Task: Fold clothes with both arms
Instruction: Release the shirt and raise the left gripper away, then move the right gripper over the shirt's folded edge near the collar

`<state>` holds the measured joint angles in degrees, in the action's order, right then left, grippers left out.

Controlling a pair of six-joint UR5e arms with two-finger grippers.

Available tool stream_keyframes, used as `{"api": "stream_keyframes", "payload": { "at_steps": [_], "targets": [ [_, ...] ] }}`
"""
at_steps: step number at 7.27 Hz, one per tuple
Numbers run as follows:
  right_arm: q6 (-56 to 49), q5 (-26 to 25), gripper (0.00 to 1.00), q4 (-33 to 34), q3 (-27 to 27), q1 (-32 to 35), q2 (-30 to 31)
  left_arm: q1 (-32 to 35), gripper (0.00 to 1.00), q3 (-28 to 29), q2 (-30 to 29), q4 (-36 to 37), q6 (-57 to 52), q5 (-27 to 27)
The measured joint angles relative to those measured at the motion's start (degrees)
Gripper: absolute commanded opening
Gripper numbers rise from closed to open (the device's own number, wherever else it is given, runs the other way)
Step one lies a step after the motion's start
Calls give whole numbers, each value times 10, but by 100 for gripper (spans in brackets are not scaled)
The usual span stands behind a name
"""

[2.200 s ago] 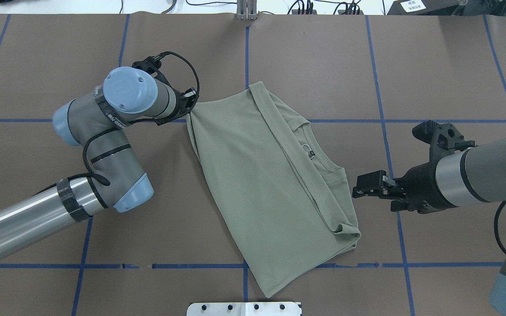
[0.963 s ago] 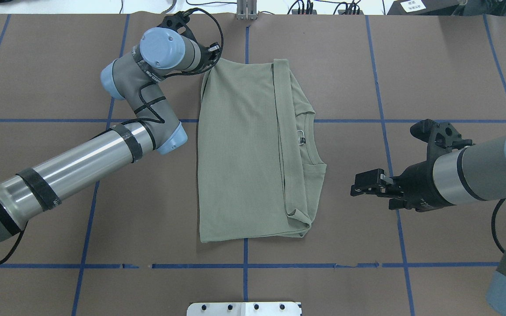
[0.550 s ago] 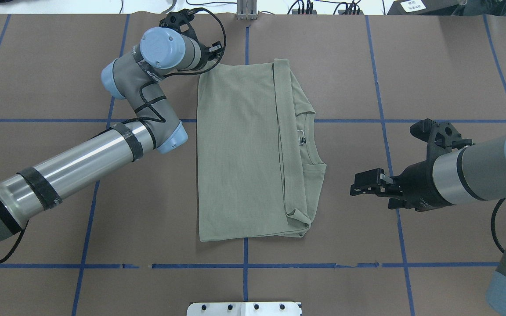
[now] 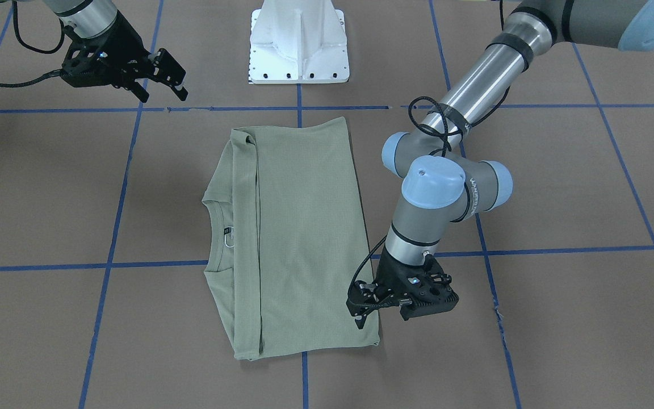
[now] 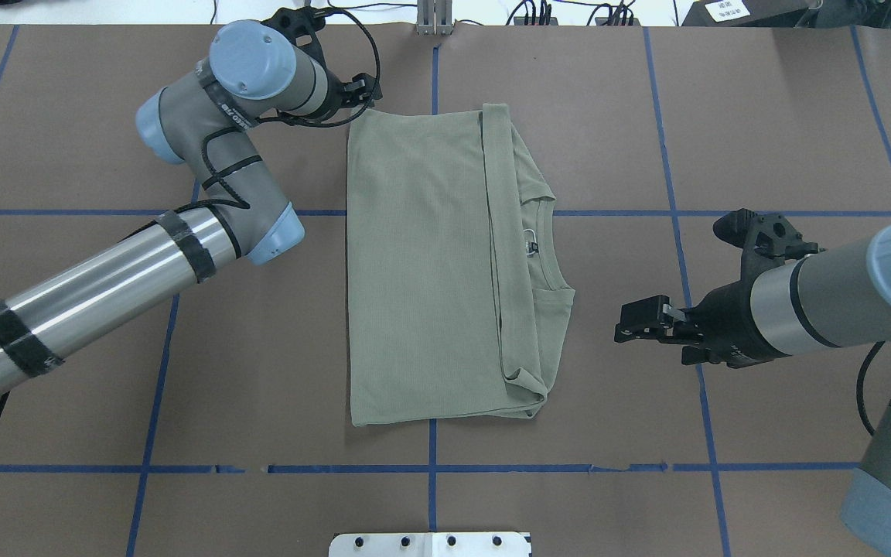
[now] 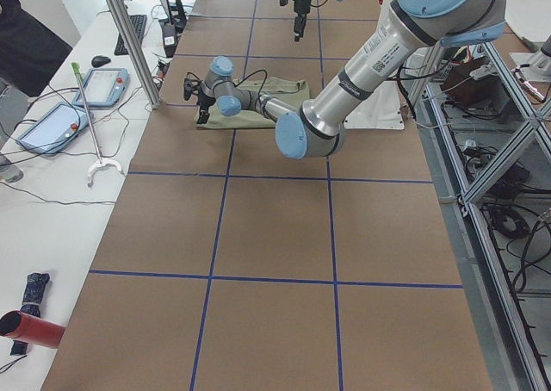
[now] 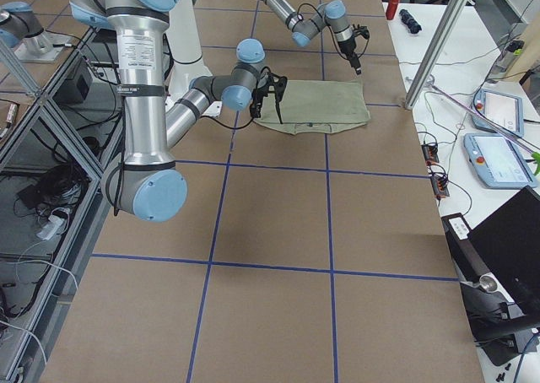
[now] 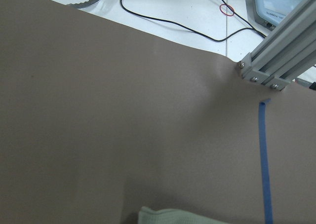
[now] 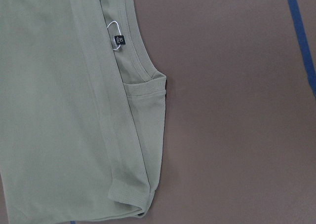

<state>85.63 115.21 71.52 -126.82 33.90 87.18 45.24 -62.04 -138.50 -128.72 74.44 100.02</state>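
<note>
The sage-green shirt [image 5: 422,271] lies flat on the brown table, folded lengthwise into a tall rectangle, with the neckline and black neck label [image 5: 532,247] on its right side. My left gripper [image 5: 364,89] is at the shirt's far left corner, low over it in the front view [image 4: 372,321]. It looks open, and the corner [image 8: 168,217] lies flat on the table. My right gripper [image 5: 629,325] is open and empty, hovering just right of the shirt [image 4: 298,238]. The right wrist view shows the neckline, white string tag and folded sleeve edge [image 9: 143,135].
The white pedestal base [image 4: 298,45] stands at the robot's side of the table. Blue tape lines [image 5: 431,468] grid the brown cover. An aluminium post [image 5: 434,19] stands at the far edge. Control tablets [image 6: 52,124] lie on the white side bench.
My left gripper dragged the slanted shirt toward the far edge until it lay square. The held corner then dropped flat and the left arm swung left. The right arm barely moved.
</note>
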Motion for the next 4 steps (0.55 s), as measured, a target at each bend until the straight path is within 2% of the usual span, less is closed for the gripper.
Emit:
{"api": "stream_keyframes", "payload": {
  "at_steps": [3, 4],
  "targets": [
    [-54, -1, 100, 20, 63, 0, -52, 1, 100, -201, 100, 124, -28, 31],
    [-85, -4, 100, 73, 79, -3, -91, 0, 100, -271, 136, 155, -30, 53]
  ]
}}
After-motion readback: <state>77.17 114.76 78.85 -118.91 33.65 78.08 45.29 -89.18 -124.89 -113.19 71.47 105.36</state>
